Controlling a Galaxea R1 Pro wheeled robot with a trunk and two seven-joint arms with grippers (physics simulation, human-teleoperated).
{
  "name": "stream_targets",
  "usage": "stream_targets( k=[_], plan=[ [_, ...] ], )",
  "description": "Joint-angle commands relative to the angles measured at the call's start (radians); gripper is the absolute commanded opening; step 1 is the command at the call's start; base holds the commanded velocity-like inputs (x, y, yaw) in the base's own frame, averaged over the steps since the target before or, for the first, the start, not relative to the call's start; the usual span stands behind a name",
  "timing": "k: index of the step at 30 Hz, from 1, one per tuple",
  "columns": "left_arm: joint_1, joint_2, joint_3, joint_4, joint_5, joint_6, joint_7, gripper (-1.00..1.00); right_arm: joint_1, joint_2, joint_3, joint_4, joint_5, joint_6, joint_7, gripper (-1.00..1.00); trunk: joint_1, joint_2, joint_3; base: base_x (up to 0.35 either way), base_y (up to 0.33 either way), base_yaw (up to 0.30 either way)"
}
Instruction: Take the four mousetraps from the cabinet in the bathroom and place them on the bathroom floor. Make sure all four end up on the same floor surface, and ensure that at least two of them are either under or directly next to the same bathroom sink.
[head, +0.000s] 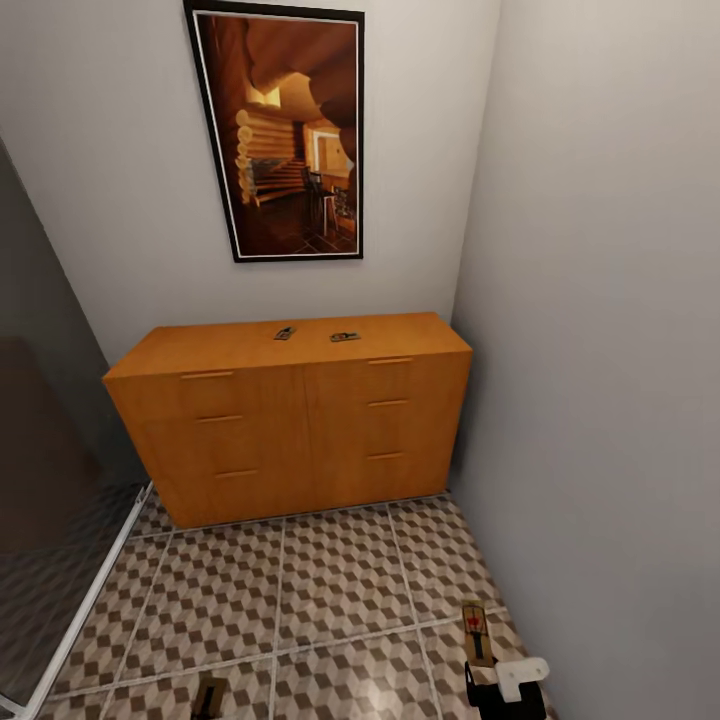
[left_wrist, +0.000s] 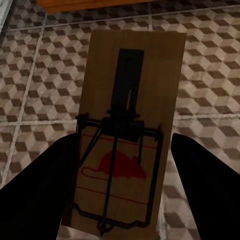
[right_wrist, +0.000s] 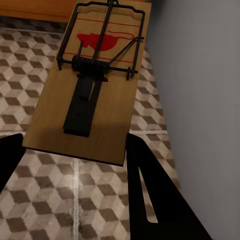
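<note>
Two mousetraps (head: 285, 333) (head: 345, 337) on the cabinet (head: 300, 430) top near its back edge beneath a framed picture (head: 283, 130), one apiece clenched by left gripper (left_wrist: 122, 165) and right gripper (right_wrist: 75, 160) over bathroom floor (head: 330, 590).

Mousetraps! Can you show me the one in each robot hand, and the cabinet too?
left mousetrap (left_wrist: 131, 135), left wrist view, on the spring coil at the board's middle.
right mousetrap (right_wrist: 97, 85), right wrist view, on the wooden board's centre.
cabinet (head: 300, 440), head view, on its front between the handles.
</note>
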Motion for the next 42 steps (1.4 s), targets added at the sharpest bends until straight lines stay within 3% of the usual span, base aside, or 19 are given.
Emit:
stream_targets(
  k=[1, 10, 25, 42],
  plan=[
    [-0.002, -0.001, -0.009, 0.004, 0.006, -0.005, 0.003, -1.00, -0.001, 0.000, 0.004, 0.001, 0.007, -0.001, -0.007, -1.00, 0.000, -0.001, -0.001, 0.000, 0.000, 0.160],
    [-0.002, 0.000, -0.009, 0.005, 0.007, -0.005, 0.002, -1.00, 0.000, 0.000, 0.004, 0.001, 0.007, -0.001, -0.009, -1.00, 0.000, -0.001, -0.001, 0.000, 0.000, 0.194],
    [-0.002, 0.000, -0.009, 0.006, 0.007, -0.004, 0.000, -1.00, 0.000, 0.000, 0.006, 0.002, 0.008, -0.004, -0.009, -1.00, 0.000, -0.001, -0.001, 0.000, 0.000, 0.028],
    [-0.002, 0.000, -0.009, 0.006, 0.007, -0.004, 0.000, -1.00, 0.000, 0.000, 0.006, 0.002, 0.008, -0.004, -0.010, -1.00, 0.000, -0.001, -0.001, 0.000, 0.000, 0.272]
  ],
)
